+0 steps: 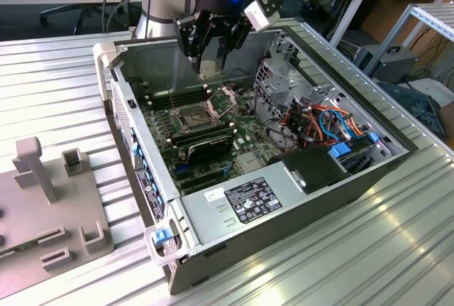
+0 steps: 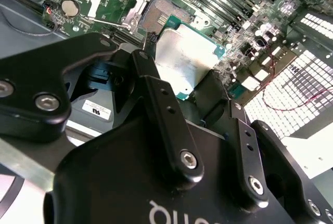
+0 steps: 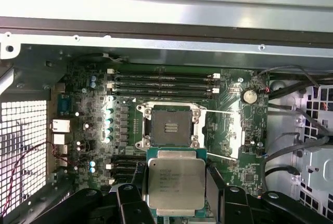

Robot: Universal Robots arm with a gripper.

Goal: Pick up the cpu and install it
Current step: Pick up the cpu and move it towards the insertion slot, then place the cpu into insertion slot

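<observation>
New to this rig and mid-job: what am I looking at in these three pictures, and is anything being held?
One robot arm works over an open computer case lying on a ribbed metal table. The exterior view watches from outside; both wrist views ride on the arm, looking past its end effector. The end effector grips the cpu, a flat silver square, by its edges above the motherboard. The socket is open and empty.
</observation>
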